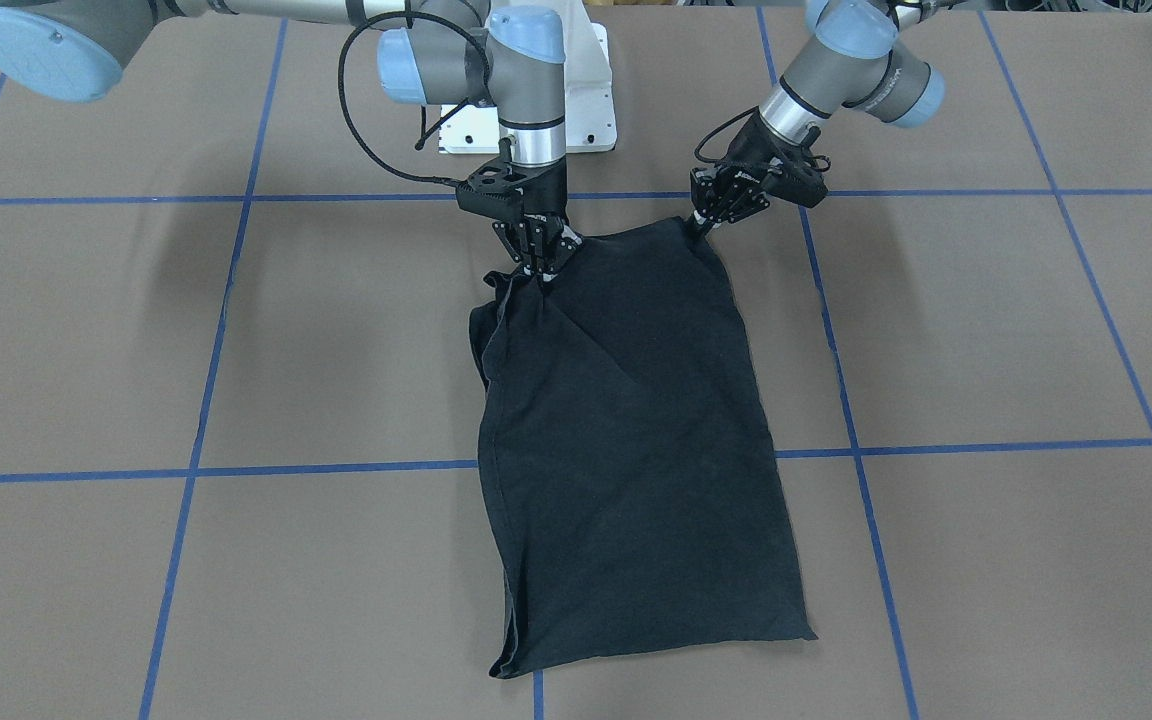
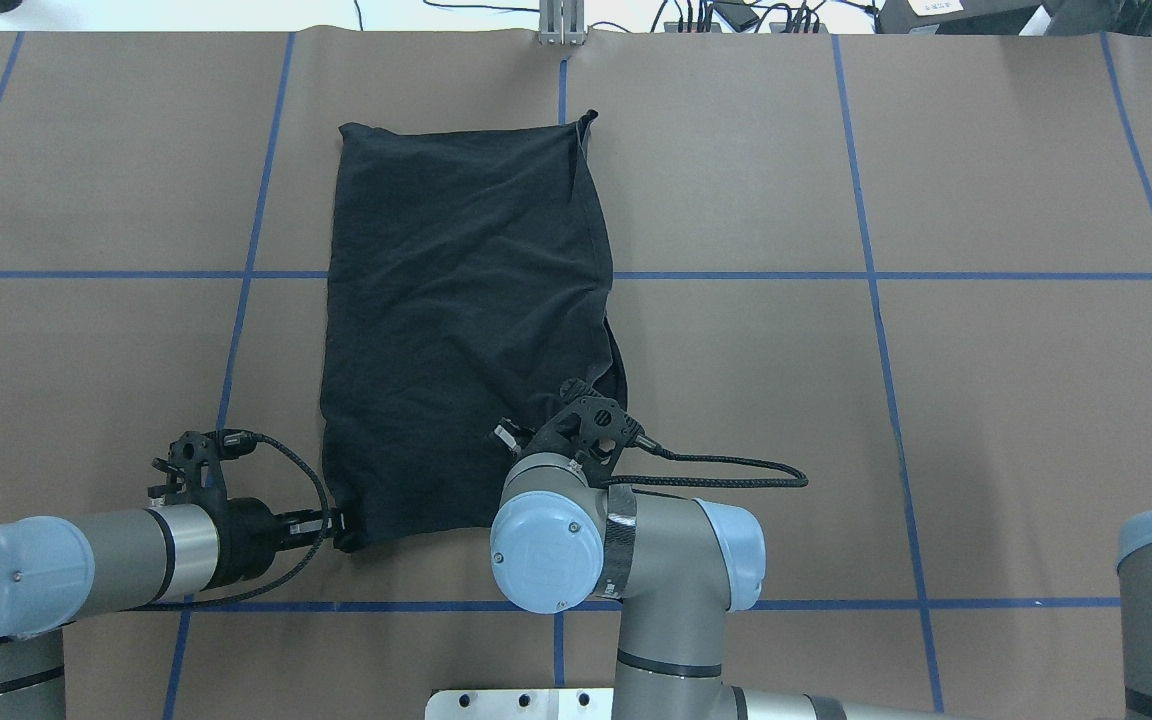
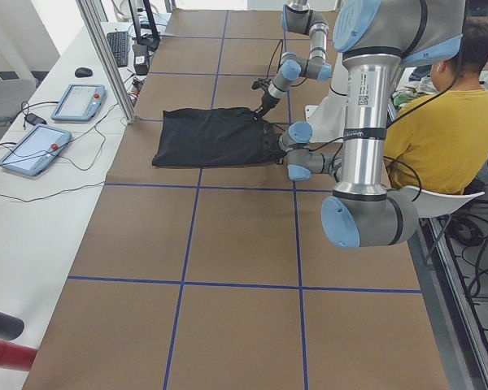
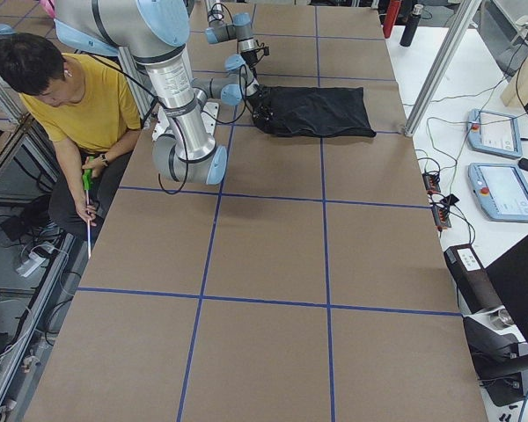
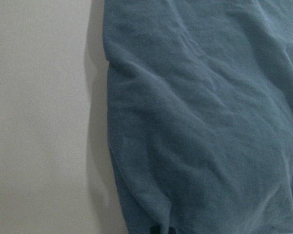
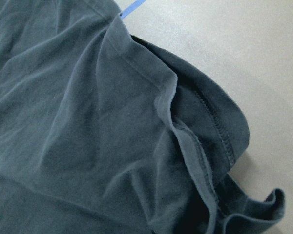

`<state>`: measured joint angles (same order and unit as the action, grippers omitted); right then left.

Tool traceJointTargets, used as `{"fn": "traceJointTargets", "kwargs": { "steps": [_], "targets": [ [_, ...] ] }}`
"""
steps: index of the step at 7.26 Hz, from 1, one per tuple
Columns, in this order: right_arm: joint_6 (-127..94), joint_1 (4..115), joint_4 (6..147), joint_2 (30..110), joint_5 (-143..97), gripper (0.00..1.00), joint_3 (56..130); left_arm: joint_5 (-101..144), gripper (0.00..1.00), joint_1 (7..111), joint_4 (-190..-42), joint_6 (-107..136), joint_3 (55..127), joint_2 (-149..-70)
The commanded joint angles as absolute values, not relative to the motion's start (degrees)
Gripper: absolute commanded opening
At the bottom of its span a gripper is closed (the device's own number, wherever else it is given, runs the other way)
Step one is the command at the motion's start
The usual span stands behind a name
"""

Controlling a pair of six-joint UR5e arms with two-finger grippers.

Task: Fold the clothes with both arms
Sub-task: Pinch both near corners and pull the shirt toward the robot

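Clamping the black T-shirt (image 1: 626, 430) at its robot-side corners, left pincer (image 1: 699, 225) and right pincer (image 1: 539, 272) sit closed amid wide table (image 1: 986, 330).

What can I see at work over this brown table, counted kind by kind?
Silver-grey jointed robot arms: 2 (left arm, right arm)
Black two-finger end effectors: 2 (left end effector, right end effector)
Black cloth T-shirt: 1
Total: 5

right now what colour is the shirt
Plain black T-shirt, no graphic showing; clearest in the overhead view.
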<state>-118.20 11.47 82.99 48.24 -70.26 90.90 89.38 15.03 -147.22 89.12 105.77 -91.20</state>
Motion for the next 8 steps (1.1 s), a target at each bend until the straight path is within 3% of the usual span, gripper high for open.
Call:
{"fn": "traceJointTargets", "kwargs": {
  "steps": [1, 3, 5, 7, 8],
  "targets": [
    [-118.13, 12.04, 83.75, 49.04, -70.75, 0.0, 94.89, 90.17, 0.0, 15.12, -147.13, 89.03, 109.13, -90.71],
    [-118.04, 10.47, 83.85, 56.03, -71.28, 0.0, 104.88, 94.73, 0.0, 15.29, -139.88, 89.12, 119.21, -89.56],
    [-118.39, 0.67, 91.44, 64.58, -68.05, 0.0, 121.39, 96.85, 0.0, 14.07, -135.01, 89.38, 127.76, -87.64],
    [-119.18, -7.52, 103.31, 64.51, -63.74, 0.0, 131.97, 96.77, 0.0, 9.6, -134.83, 92.54, 132.69, -86.75],
    [-119.18, -7.91, 104.4, 64.51, -63.63, 0.0, 133.58, 96.94, 0.0, 9.58, -134.82, 92.64, 132.89, -87.18]
  ]
}}
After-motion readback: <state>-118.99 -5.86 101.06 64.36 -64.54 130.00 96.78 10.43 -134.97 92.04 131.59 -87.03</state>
